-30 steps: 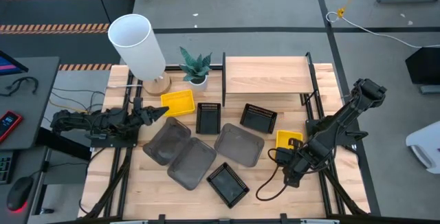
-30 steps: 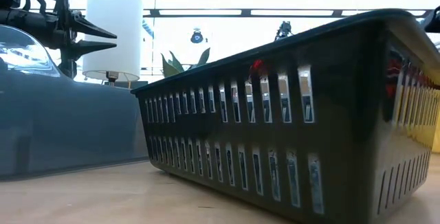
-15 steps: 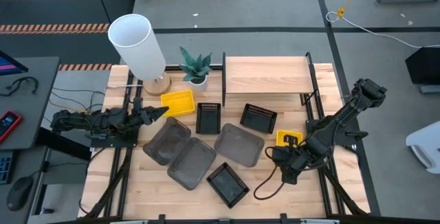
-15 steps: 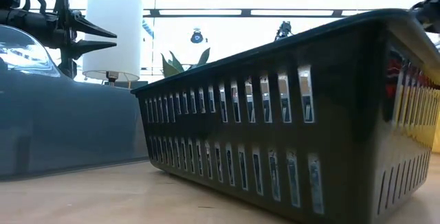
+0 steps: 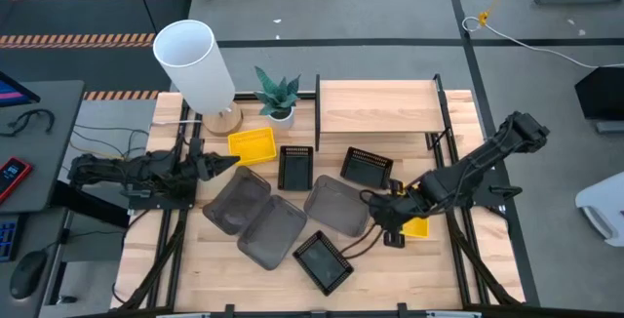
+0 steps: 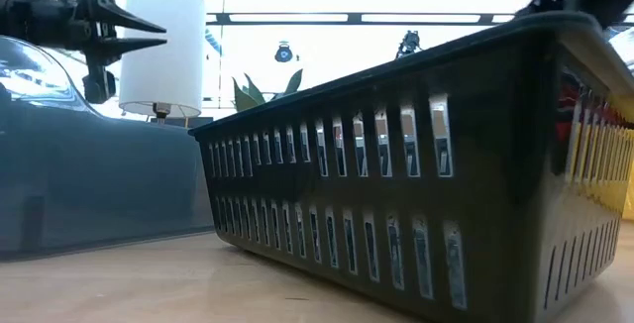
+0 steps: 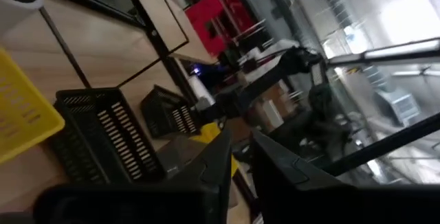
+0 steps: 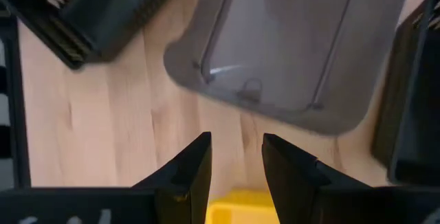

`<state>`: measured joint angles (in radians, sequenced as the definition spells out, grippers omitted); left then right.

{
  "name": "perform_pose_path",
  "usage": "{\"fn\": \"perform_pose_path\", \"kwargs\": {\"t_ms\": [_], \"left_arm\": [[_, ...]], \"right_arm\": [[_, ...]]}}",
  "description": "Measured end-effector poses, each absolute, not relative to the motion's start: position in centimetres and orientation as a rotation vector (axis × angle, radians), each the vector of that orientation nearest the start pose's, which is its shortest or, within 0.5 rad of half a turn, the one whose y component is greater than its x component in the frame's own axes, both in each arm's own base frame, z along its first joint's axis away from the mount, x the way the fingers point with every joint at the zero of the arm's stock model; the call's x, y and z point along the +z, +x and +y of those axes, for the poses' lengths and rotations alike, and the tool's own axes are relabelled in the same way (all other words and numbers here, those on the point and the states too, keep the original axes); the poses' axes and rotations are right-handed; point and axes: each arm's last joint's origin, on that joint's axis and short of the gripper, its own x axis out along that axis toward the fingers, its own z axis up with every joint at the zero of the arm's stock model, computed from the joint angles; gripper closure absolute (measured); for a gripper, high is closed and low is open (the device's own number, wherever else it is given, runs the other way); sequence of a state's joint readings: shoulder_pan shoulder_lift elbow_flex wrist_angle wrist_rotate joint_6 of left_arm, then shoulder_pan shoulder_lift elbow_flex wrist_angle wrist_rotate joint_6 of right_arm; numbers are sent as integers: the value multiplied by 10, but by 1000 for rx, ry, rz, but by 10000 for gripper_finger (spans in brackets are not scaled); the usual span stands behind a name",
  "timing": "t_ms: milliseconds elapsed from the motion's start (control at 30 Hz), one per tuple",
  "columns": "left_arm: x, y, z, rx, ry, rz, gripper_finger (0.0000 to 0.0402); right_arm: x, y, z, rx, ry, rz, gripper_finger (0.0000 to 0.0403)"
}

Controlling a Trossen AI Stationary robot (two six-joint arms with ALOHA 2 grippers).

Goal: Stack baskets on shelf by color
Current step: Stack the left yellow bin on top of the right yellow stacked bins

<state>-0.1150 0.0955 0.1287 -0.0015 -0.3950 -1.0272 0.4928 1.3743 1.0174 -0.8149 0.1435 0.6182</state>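
Three smoky grey baskets (image 5: 273, 230) lie mid-table, overlapping one another. One black mesh basket (image 5: 324, 261) sits near the table's near edge, and two others (image 5: 295, 167) (image 5: 368, 168) sit in front of the shelf (image 5: 378, 106). One yellow basket (image 5: 252, 144) sits by the lamp; another (image 5: 416, 226) shows partly under the right arm. My right gripper (image 5: 373, 206) (image 8: 237, 141) is open, hovering beside the rightmost grey basket (image 8: 295, 52). My left gripper (image 5: 226, 161) (image 6: 154, 38) is open, held above the table's left side and pointing at the yellow basket by the lamp.
A white lamp (image 5: 195, 64) and a small potted plant (image 5: 279, 96) stand at the far left of the table. The shelf's black uprights (image 5: 317, 113) flank the board. A cable loops on the wood near the right arm (image 5: 375, 250). Bare wood shows along the near edge (image 5: 205, 279).
My right gripper has swung from the table's near right toward the left and slightly farther, passing over the yellow basket to the rightmost grey basket's edge. My left gripper has risen a little. No basket has moved.
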Motion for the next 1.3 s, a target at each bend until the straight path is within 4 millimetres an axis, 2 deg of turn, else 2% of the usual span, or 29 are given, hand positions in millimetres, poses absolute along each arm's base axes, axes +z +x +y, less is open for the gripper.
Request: {"fn": "perform_pose_path", "kwargs": {"t_ms": [200,367,667,900,1100,1300], "left_arm": [[207,105,-1,338,-943,15,344],[211,120,-4,353,-859,209,328],[226,154,-10,332,-651,471,325],[245,177,-4,399,-579,596,335],[243,192,11,442,-599,702,332],[240,206,23,426,-640,787,318]], "right_arm": [[259,241,112,-74,198,1042,268],[280,253,115,-28,290,934,268],[308,255,126,-62,303,802,269],[312,253,129,-95,253,764,269],[314,257,118,-190,207,709,269],[318,264,109,-190,175,661,269]]}}
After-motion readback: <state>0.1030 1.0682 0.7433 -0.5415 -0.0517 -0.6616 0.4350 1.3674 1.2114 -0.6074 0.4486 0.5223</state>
